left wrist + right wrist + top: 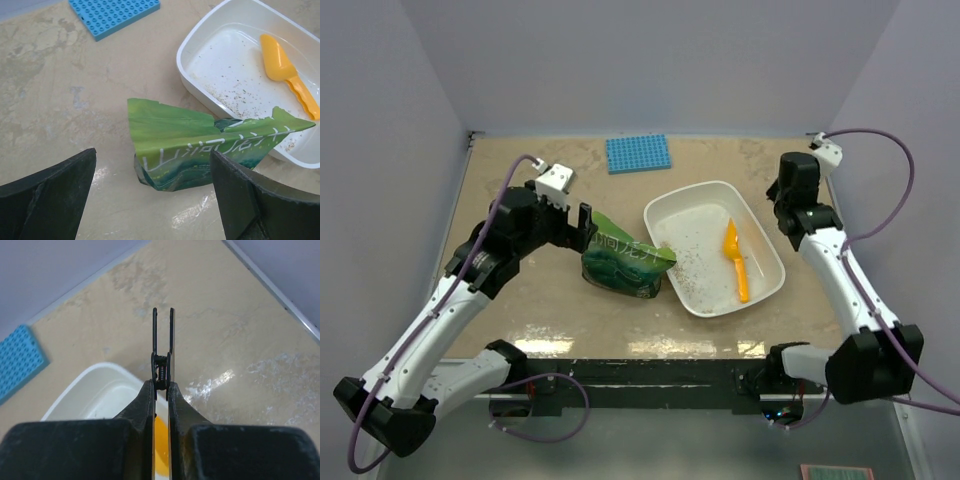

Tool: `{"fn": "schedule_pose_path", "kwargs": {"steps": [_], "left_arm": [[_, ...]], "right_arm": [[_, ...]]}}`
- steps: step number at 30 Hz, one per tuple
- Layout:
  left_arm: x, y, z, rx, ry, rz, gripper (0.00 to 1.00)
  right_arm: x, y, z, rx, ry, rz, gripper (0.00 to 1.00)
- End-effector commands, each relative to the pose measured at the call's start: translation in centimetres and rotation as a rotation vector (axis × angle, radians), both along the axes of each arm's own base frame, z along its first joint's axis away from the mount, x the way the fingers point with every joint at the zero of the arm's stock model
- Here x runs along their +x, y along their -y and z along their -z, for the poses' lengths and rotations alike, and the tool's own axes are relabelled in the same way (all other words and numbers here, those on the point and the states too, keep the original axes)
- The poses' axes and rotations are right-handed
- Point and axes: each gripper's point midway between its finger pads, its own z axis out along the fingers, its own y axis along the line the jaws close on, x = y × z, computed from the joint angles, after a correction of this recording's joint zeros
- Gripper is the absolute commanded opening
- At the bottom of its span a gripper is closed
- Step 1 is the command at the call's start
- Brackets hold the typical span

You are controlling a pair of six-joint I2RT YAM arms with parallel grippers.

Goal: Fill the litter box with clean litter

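A: Left gripper (152, 155) fills the bottom of its wrist view, jaws spread wide with nothing between them. Green foil bag (200, 150) lies just ahead of the fingers, apart from them as far as I can tell.
B: Litter box?
A: Litter box (695, 225) sits upright, right of centre on the table (520, 290). Nearly bare: a thin sprinkle of clean litter (227, 95) on the near-left floor, no heap. Orange scoop (735, 258) lies flat inside, toward the right wall.
B: So the fill has hardly started.
A: My read too. Bag is slumped on its side just beside the box's near-left corner, one torn flap over the rim. Can't see how much is in it.
B: Step in hand?
A: Looks like the left arm is lining up to grab the bag. The next move needs a firm pinch on the crinkly foil, away from the opening. Then lift and tip the mouth over the box, clear of the scoop.
B: Right side?
A: Right gripper (163, 312) jaws closed on a small black spring clip, hovering off the box's far-right corner. Blue studded mat (638, 153) at the far edge, well apart.
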Motion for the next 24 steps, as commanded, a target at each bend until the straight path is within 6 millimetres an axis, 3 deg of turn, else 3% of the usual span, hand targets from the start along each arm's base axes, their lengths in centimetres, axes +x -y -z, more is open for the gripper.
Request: {"fn": "schedule_pose_path", "kwargs": {"steps": [1, 4, 5, 8, 11, 19, 23, 24], "left_arm": [[-0.3, 2.6, 0.1, -0.110, -0.001, 0.094, 1.00], [-0.8, 3.0, 1.2, -0.123, -0.015, 0.121, 1.00], [-0.9, 2.9, 1.5, -0.119, -0.020, 0.123, 1.00], [-1.1, 2.6, 2.1, -0.105, -0.019, 0.120, 1.00], [-1.1, 2.2, 2.5, -0.090, -0.010, 0.109, 1.00], [-1.1, 2.3, 2.5, -0.088, -0.013, 0.116, 1.00], [-1.3, 2.2, 2.7, -0.086, -0.018, 0.116, 1.00], [-1.3, 2.2, 2.9, -0.082, -0.021, 0.115, 1.00]], "right_arm": [[4.8, 4.6, 1.2, 0.120, 0.098, 0.173, 0.00], [6.1, 6.7, 4.2, 0.080, 0.011, 0.246, 0.00], [6.5, 8.8, 6.8, 0.082, -0.052, 0.295, 0.00], [6.6, 10.3, 10.6, 0.101, -0.137, 0.312, 0.00], [6.3, 10.8, 12.8, 0.083, -0.194, 0.314, 0.00], [6.3, 11.7, 15.3, 0.011, -0.291, 0.319, 0.00], [6.7, 11.5, 16.2, 0.007, -0.315, 0.288, 0.27], [6.6, 11.5, 16.4, 0.005, -0.321, 0.285, 0.38]]}}
